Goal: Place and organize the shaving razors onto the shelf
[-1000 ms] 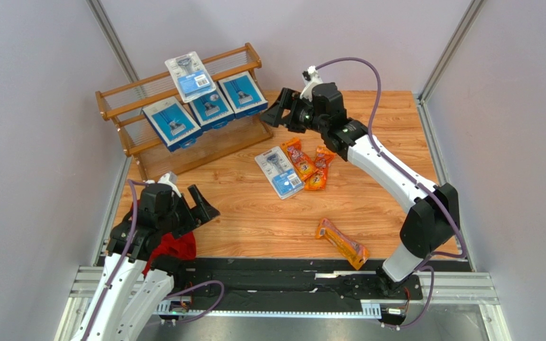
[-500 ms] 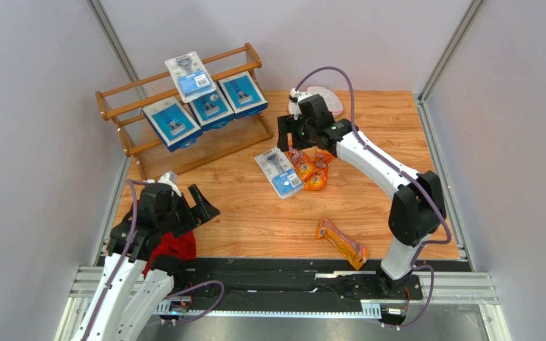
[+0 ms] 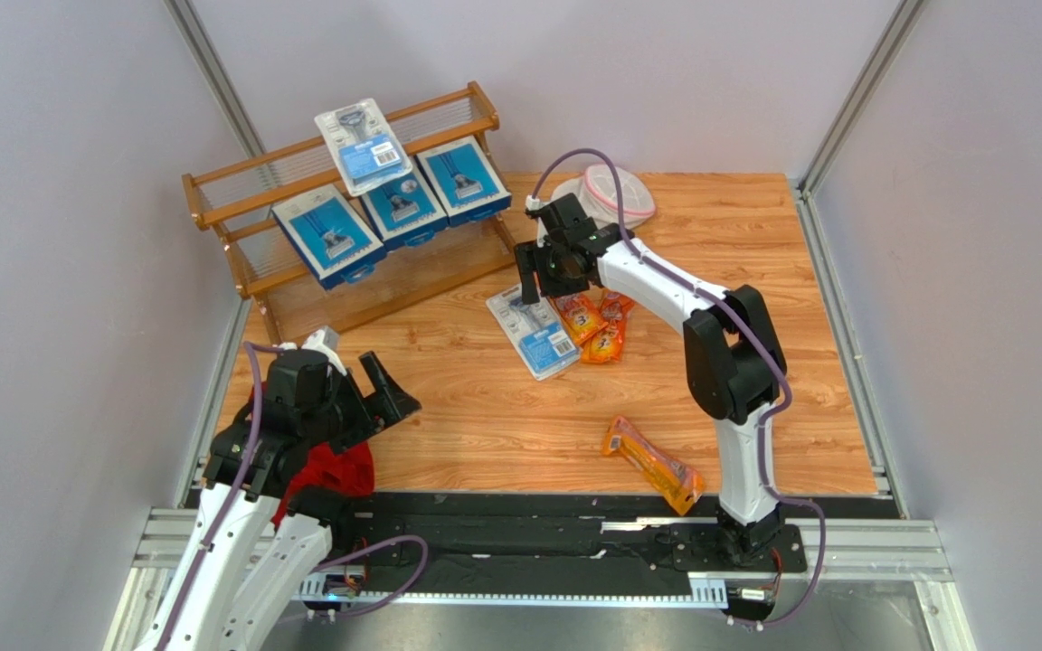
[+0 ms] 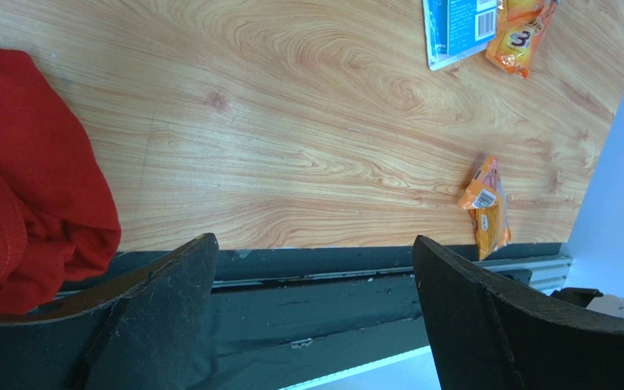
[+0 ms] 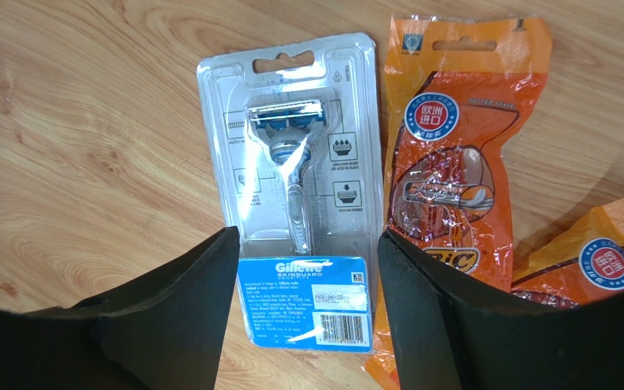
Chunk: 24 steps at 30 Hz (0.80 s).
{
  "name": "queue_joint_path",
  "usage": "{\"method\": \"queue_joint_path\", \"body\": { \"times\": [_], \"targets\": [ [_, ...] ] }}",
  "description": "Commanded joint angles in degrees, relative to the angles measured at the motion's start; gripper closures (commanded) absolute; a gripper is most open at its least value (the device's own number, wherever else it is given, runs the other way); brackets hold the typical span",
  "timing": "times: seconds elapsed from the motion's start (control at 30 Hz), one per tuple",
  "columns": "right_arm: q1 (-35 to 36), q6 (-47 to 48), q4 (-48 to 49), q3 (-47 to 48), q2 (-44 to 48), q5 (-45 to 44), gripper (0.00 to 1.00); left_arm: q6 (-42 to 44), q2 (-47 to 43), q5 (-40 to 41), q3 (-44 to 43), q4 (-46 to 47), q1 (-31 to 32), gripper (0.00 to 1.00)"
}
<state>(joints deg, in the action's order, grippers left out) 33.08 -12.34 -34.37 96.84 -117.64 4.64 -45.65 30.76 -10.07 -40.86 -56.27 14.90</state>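
Note:
The shelf (image 3: 248, 170) stands at the back left with three blue razor boxes (image 3: 402, 206) on its lower tier and a clear blister pack (image 3: 366, 145) on top. A second blister pack (image 3: 540, 337) (image 5: 299, 179) lies on the table. My right gripper (image 3: 531, 281) (image 5: 307, 244) hangs low over it, open, its fingers either side of the blue label end with slim gaps. Two orange bags (image 3: 592, 323) (image 5: 445, 154) lie right beside that pack. A third orange bag (image 3: 652, 464) (image 4: 486, 207) lies near the front edge. My left gripper (image 3: 380, 393) (image 4: 311, 252) is open and empty at the front left.
A red cloth (image 3: 332, 475) (image 4: 22, 179) lies under the left arm at the table's front edge. A round white pouch with pink trim (image 3: 619, 198) sits at the back behind the right arm. Grey walls close in on three sides.
My right arm has come down, mostly straight, to low over the table's blister pack, and its jaws have narrowed. The left arm has not moved.

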Motion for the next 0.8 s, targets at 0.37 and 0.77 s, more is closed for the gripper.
{"method": "queue_joint_path", "body": {
  "times": [0.37, 0.77],
  "targets": [
    [0.23, -1.90, -6.76, 9.60, -8.65, 4.06, 0.42, 0.82, -0.35, -1.27, 0.26, 1.87, -0.31, 0.03],
    [0.23, -4.89, -15.63, 18.81, -17.69, 3.18, 0.62, 0.21, -1.23, -1.54, 0.61, 1.60, -0.39, 0.03]
  ]
}}
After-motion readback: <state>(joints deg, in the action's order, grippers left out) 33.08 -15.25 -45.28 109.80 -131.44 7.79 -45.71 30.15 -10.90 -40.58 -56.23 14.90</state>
